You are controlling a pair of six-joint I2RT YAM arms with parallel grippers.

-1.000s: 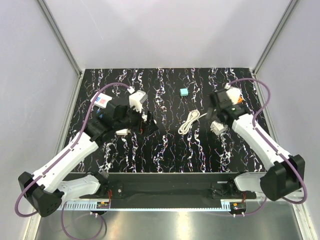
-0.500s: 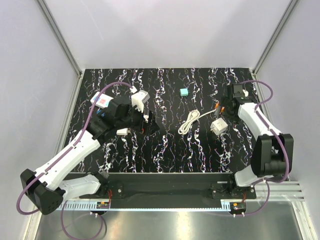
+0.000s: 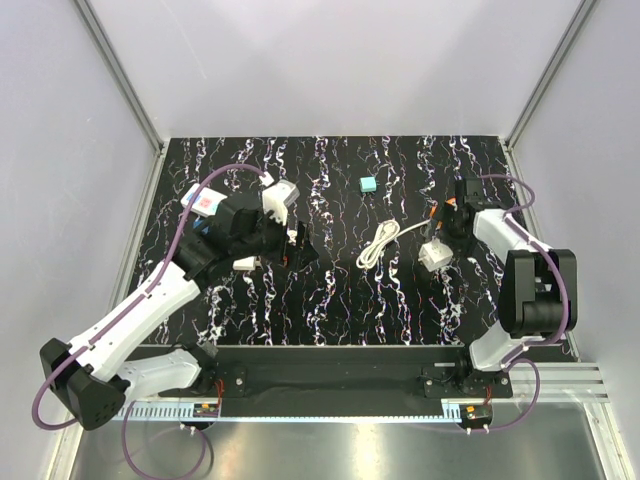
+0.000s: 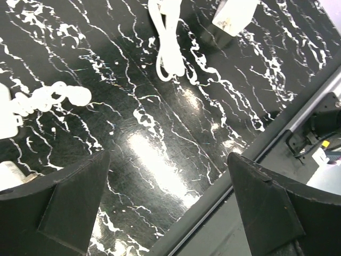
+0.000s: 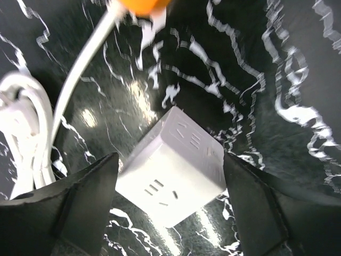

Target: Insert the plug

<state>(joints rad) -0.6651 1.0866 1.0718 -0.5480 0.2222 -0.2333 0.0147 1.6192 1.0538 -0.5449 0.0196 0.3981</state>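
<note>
**Right hand bracketing the plug; left hand standing wide**

We are seeing the right arm (image 3: 505,235) folding tightly. Its upper link is rising from the base at the near right edge. Its forearm is doubling back toward the far side and angling inward.

The right hand (image 3: 452,222) is pointing down at the surface (image 3: 330,310) with its jaws standing well apart. In the right wrist view the plug (image 5: 173,181) is lying with a socket face up, turned diagonally. It is filling nearly the whole gap between the two fingers (image 5: 74,213). We cannot tell whether either finger is touching it, and it appears to be resting on the surface.

We are locating the plug in the right half of the surface. It is sitting near the end of the orange power strip (image 5: 144,5), on the side toward the arm bases. The coiled white cable (image 3: 380,243) is lying just to its left.

The left arm (image 3: 140,310) is stretching diagonally from the near left corner over the left half of the surface, with its wrist turning toward the centre. The left hand (image 3: 300,250) is standing fully wide and holding nothing. In its wrist view we are seeing only marbled surface between the fingers, with the cable and the plug at the top edge.

The teal cube (image 3: 368,184) is sitting toward the far centre, well apart from both hands.
</note>
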